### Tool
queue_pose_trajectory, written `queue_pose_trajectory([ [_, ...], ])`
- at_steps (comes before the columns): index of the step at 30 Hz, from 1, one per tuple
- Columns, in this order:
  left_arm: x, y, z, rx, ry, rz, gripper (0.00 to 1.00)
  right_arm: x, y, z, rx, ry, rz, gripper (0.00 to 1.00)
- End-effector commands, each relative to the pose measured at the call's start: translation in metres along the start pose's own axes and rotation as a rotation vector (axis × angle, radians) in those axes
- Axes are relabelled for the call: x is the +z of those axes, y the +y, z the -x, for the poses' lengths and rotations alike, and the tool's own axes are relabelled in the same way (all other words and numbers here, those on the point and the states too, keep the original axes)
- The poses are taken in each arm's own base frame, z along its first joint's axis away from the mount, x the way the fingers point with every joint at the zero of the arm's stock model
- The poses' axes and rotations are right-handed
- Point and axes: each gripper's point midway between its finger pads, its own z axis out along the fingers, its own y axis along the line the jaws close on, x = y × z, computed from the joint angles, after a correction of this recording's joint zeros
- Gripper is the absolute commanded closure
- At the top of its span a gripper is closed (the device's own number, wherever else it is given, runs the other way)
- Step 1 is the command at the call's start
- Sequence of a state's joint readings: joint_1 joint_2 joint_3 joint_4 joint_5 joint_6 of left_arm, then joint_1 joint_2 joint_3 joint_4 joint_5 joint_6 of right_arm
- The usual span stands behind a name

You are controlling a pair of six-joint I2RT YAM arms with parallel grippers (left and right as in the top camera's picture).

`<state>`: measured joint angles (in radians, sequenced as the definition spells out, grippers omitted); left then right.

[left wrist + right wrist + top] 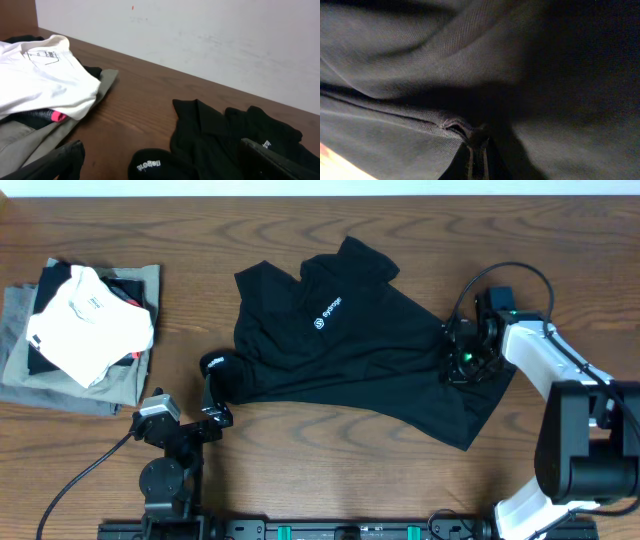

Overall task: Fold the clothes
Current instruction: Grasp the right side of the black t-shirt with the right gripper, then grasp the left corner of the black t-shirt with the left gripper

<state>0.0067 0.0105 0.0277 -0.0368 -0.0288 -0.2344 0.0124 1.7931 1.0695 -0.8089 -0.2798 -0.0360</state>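
Fabric this soft and light will sag and slip, so I judge hems and corners the best places to pinch. Just beside the near-left sleeve of the black T-shirt (330, 330), the left fingers (57, 160) stand spread, holding nothing. At its right edge the right fingers (465, 167) are pressed together on a fold. The T-shirt lies rumpled across the middle of the surface (300, 220).
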Motion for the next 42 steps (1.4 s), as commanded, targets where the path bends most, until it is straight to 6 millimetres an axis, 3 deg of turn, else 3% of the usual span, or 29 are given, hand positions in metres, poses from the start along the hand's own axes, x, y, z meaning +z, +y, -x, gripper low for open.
queue_pose_trajectory([
  [1,0.001,0.008,-0.017,0.02,0.046,0.028,0.02,-0.026,0.002,0.017,0.035,-0.091,-0.044,0.99],
  [10,0.001,0.008,-0.017,0.02,0.046,0.028,0.02,-0.051,0.013,0.022,0.055,-0.171,-0.02,0.99],
  [18,0.001,0.007,-0.017,0.015,0.047,0.024,0.02,-0.051,0.014,0.019,0.058,-0.158,-0.013,0.99],
  [22,0.002,0.007,-0.017,-0.114,0.043,0.026,0.02,-0.051,0.014,0.018,0.058,-0.157,-0.013,0.99],
  [26,0.0,-0.011,-0.017,-0.16,0.07,-0.071,0.02,-0.051,0.014,0.018,0.058,-0.155,-0.013,0.99],
  [30,-0.003,-0.019,-0.016,-0.206,0.138,-0.089,0.02,-0.051,0.014,0.019,0.058,-0.158,-0.013,0.99],
  [36,-0.003,-0.023,0.003,-0.156,0.361,0.012,0.02,-0.051,0.015,0.018,0.057,-0.157,-0.009,0.99],
  [40,0.013,-0.033,0.01,-0.102,0.536,0.03,0.02,-0.051,0.021,0.019,0.054,-0.156,0.03,0.99],
  [42,0.022,-0.037,-0.001,-0.114,0.62,0.02,0.02,-0.051,0.023,0.018,0.054,-0.155,0.04,0.99],
])
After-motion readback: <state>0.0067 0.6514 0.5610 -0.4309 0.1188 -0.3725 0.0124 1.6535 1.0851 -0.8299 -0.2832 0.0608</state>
